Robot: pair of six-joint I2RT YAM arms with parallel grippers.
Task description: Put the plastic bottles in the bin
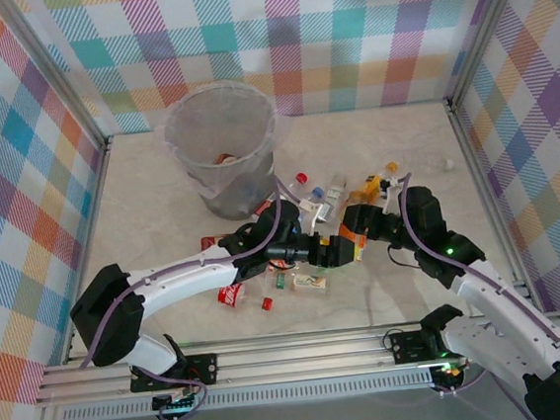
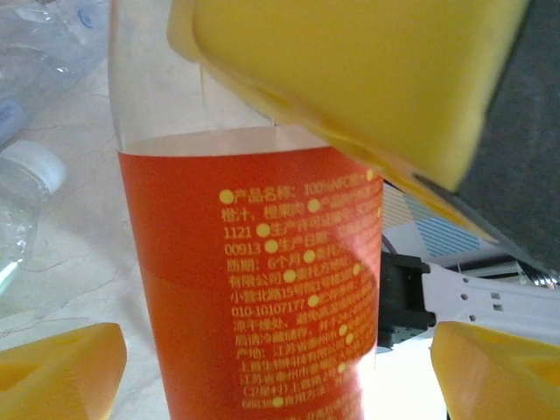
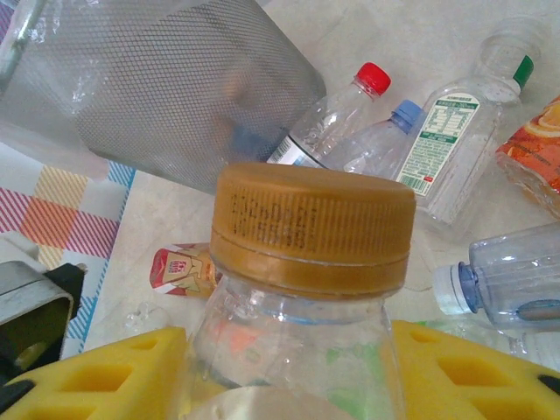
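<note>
With the right tool (image 3: pixel 289 372) clamped on the orange-labelled bottle (image 2: pixel 254 262) below its tan cap (image 3: pixel 311 227) and the left tool (image 2: pixel 271 372) open around its label, the left should close squarely before the right lets go, the bin (image 1: pixel 197 173) standing beyond and left of it.

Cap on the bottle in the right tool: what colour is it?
Golden brown, ribbed cap; right wrist view shows it best.
</note>
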